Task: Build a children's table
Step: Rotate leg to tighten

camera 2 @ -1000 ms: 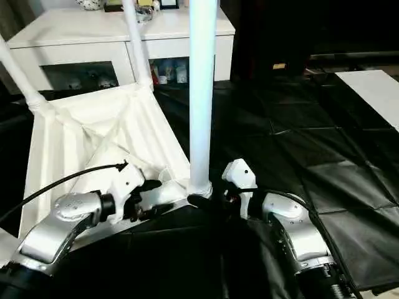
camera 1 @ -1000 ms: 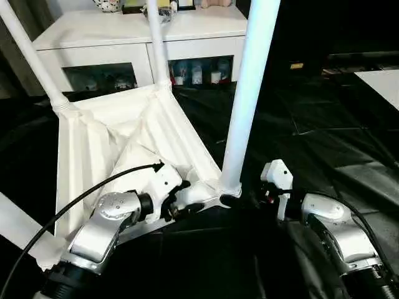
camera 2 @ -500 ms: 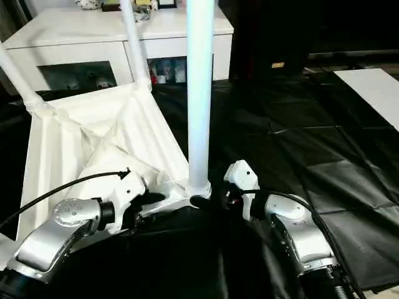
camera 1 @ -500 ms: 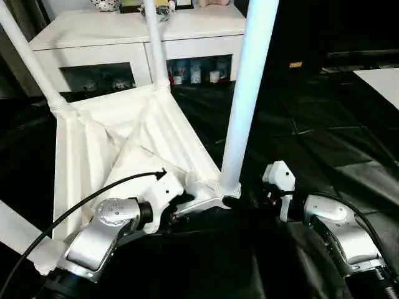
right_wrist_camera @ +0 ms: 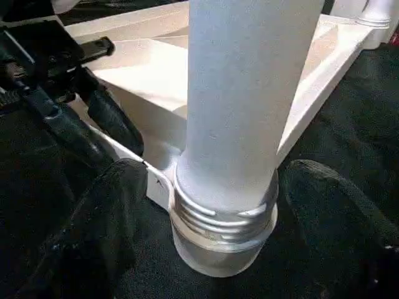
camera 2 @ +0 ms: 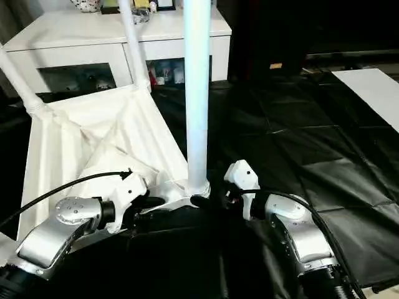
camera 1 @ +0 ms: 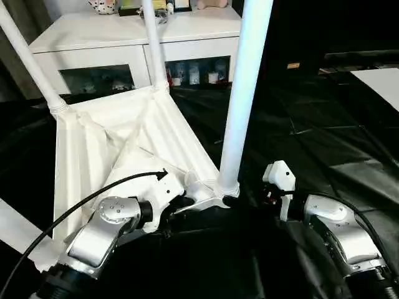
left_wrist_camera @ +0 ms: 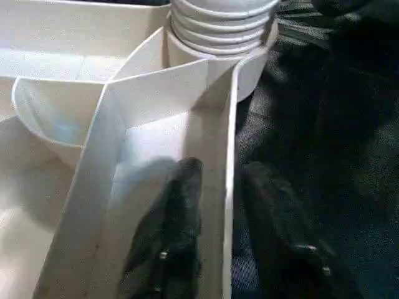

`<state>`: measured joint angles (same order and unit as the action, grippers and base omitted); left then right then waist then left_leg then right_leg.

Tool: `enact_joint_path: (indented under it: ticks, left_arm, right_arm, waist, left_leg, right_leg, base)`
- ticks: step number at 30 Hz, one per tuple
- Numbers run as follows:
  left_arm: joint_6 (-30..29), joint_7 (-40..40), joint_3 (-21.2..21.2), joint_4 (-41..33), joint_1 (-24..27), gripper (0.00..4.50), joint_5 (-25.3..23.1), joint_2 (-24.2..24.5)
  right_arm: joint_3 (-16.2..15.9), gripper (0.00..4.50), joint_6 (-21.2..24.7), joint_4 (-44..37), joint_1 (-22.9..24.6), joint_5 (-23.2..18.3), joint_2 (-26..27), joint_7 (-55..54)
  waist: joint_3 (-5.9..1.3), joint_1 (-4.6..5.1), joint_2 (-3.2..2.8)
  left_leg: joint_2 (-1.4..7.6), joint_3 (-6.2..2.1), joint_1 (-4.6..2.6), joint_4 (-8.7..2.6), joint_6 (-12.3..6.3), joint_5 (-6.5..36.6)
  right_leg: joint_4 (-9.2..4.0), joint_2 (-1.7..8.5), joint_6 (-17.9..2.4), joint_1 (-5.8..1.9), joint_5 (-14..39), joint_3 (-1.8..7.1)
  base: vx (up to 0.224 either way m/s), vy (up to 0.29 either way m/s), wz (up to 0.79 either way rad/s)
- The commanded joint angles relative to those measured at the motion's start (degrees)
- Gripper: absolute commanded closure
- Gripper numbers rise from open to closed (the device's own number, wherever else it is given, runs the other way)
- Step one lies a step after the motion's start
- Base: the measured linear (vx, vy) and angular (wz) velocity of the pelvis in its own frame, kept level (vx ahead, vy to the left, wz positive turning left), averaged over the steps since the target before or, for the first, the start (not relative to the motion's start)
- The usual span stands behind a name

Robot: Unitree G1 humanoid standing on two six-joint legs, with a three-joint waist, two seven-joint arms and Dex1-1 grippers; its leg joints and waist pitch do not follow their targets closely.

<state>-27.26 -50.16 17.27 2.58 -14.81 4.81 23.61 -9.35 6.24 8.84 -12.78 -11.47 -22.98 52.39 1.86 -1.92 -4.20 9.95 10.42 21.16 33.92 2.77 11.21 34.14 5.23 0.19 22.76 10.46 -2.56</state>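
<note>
While upside down, children's table (camera 1: 112,143), legs (camera 1: 240,99) up

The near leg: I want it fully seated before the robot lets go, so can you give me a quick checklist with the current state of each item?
1. Left pincer holding the tabletop rim: ok, one finger lies inside the wall and one outside.
2. Right pincer placed at the near leg: ok, its fingers flank the base with gaps on both sides, not clamped.
3. Leg threaded fully into the corner socket: not ok, thread rings show above the socket.
4. Leg upright: ok, it rises roughly straight from the corner.
5. Two far legs fitted: ok, both stand in their corners.
6. Fourth leg seated: cannot tell, its socket is hidden.
</note>
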Motion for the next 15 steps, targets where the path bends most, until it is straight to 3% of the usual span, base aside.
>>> enact_joint_path:
  ticks: [1, 3, 5, 6, 9, 15]
  left_arm:
    - [-1.0, -0.3, 0.4, 2.2, -0.2, 3.68, -0.3, 0.1]
    - [-0.9, -0.3, 0.3, 2.3, -0.3, 3.80, -0.2, 0.0]
    - [-1.2, -1.4, 0.4, 3.0, -0.8, 3.98, 0.3, 0.1]
    - [-1.2, -1.9, 0.6, 3.1, -0.9, 4.10, 0.4, 0.3]
    - [-1.2, -2.8, 1.3, 3.8, -1.2, 4.40, 0.2, 1.0]
    - [0.0, -4.6, 2.9, 4.6, -1.4, 4.47, -0.5, 1.9]
  right_arm:
    - [0.2, 0.69, 0.0, -0.6, -0.7, 0.3, -0.2, -0.1]
    - [0.3, 0.69, 0.0, -0.5, -0.8, 0.3, -0.3, -0.1]
    - [0.3, 0.69, -0.4, 0.0, -1.3, 0.5, -0.5, 0.0]
    - [0.2, 0.69, -0.5, 0.1, -1.4, 0.6, -0.7, 0.2]
    - [-0.4, 0.69, -1.2, 1.0, -1.8, 1.0, -1.3, 1.5]
    - [-2.2, 0.69, -4.0, 4.9, -3.8, 3.2, -1.2, 2.4]
  waist:
    - [-2.81, 0.09, 0.27]
    - [-2.83, 0.06, 0.32]
    - [-2.87, 0.07, -0.09]
    - [-2.86, 0.09, 0.29]
    - [-2.88, 0.01, 0.00]
    - [-2.99, 0.17, 0.05]
  left_leg:
    - [2.43, -1.08, -0.34, -4.31, -3.01, 15.1]
    - [2.43, -1.05, -0.35, -4.29, -3.15, 15.0]
    - [2.40, -1.10, -0.38, -4.30, -2.95, 15.3]
    - [2.43, -1.06, -0.36, -4.32, -3.02, 15.2]
    - [2.42, -1.14, -0.34, -4.33, -3.14, 15.3]
    - [2.34, -1.13, -0.17, -4.19, -3.46, 14.3]
  right_leg:
    - [-4.19, 2.34, -12.4, -2.40, 12.4, 1.65]
    - [-4.22, 2.38, -12.4, -2.40, 12.6, 1.66]
    - [-4.22, 2.35, -12.4, -2.41, 12.9, 1.61]
    - [-4.28, 2.31, -12.4, -2.41, 12.9, 1.60]
    - [-4.23, 2.40, -12.3, -2.43, 13.6, 1.58]
    - [-4.08, 2.44, -13.0, -2.54, 11.9, 1.48]
  base:
    - [0.000, 0.000, 0.00]
    - [0.000, 0.000, 0.00]
    - [0.000, 0.000, 0.00]
    - [0.000, 0.000, 0.00]
    - [0.000, 0.000, 0.00]
    - [0.000, 0.000, 0.00]
